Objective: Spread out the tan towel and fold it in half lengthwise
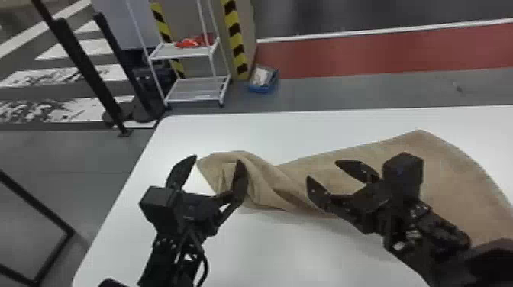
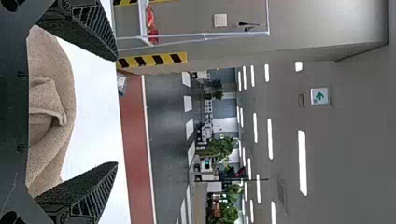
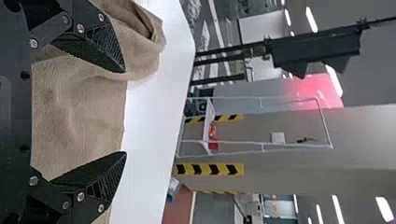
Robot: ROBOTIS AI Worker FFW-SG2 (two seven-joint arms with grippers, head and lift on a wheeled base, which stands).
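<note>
The tan towel [image 1: 452,171] is lying on the white worktop [image 1: 290,252], its broad part spreading rather smoothly toward the right and one corner pointing at the far edge, while its narrow end is bunching and twisting nearer the left edge. The left gripper [image 1: 218,159] is hanging at that bunched end with its fingers wide apart, holding nothing. The right gripper [image 1: 323,170] is hovering over the middle stretch, also spread wide and gripping nothing; whether its fingers are touching the cloth is hard to tell.

The towel is still needing spreading before any folding. Doing it well is probably meaning pinching a single layer close to a loose corner, untwisting the bunch, then drawing it gently toward the left edge. Grabbing several layers is risking a tighter twist, and tugging hard is risking dragging the smooth part askew.
</note>
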